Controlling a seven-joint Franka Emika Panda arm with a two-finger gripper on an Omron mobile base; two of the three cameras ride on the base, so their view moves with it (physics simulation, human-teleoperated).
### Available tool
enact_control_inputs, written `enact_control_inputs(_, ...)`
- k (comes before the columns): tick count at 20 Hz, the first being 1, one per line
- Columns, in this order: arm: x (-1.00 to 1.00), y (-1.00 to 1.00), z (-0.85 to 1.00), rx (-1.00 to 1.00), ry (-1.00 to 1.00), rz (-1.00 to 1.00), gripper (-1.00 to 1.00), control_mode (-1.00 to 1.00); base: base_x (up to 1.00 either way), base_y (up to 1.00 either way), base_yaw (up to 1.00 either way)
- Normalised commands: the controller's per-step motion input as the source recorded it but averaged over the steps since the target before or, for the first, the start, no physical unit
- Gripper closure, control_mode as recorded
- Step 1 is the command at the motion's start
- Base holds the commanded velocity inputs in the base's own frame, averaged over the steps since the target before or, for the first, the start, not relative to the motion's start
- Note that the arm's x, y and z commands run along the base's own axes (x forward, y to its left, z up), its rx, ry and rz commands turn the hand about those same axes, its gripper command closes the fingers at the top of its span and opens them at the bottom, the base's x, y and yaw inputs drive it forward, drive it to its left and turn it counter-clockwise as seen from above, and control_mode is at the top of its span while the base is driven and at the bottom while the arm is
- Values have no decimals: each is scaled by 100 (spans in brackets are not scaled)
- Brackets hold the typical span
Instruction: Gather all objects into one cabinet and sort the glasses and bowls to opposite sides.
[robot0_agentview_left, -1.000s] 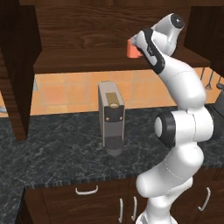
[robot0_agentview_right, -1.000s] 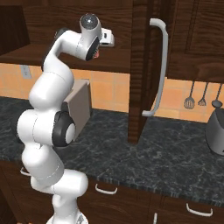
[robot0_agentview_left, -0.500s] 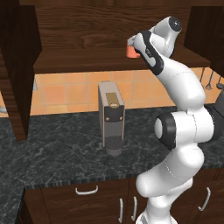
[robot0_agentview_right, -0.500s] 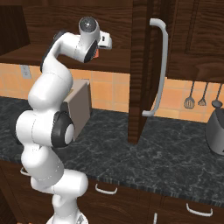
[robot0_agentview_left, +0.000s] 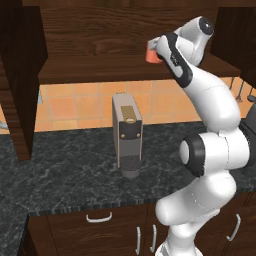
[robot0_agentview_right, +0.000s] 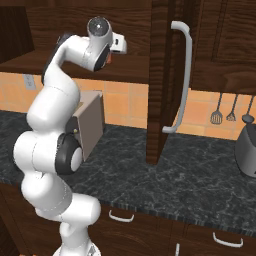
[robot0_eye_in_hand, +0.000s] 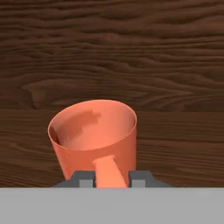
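Hand view: the salmon-orange mug with a handle (robot0_eye_in_hand: 92, 140) is pinched by its handle between the gripper (robot0_eye_in_hand: 112, 178) tips, probably for carrying.

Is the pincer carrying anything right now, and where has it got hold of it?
Yes: the salmon-orange mug, gripped by its handle, which sits between the two tips of the pincer. The mug is up at the wooden shelf.

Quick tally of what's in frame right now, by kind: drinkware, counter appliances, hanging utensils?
Salmon-orange mug with handle, at the pincer: 1
Coffee machine on the counter: 1
Grey pot-like appliance at the right edge: 1
Hanging utensils on the tiled wall: 3
Total: 6
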Motion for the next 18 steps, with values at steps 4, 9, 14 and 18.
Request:
enact_control_inputs(4, -96, 0, 20, 5, -15, 0, 100, -100, 0, 0, 0)
enact_control_inputs(9, -100, 9, 4, 8, -3, 0, 100, -100, 0, 0, 0)
enact_control_inputs(14, -100, 22, 4, 12, 3, 0, 100, -100, 0, 0, 0)
enact_control_inputs(18, -100, 21, 14, 9, 6, 0, 100, -100, 0, 0, 0)
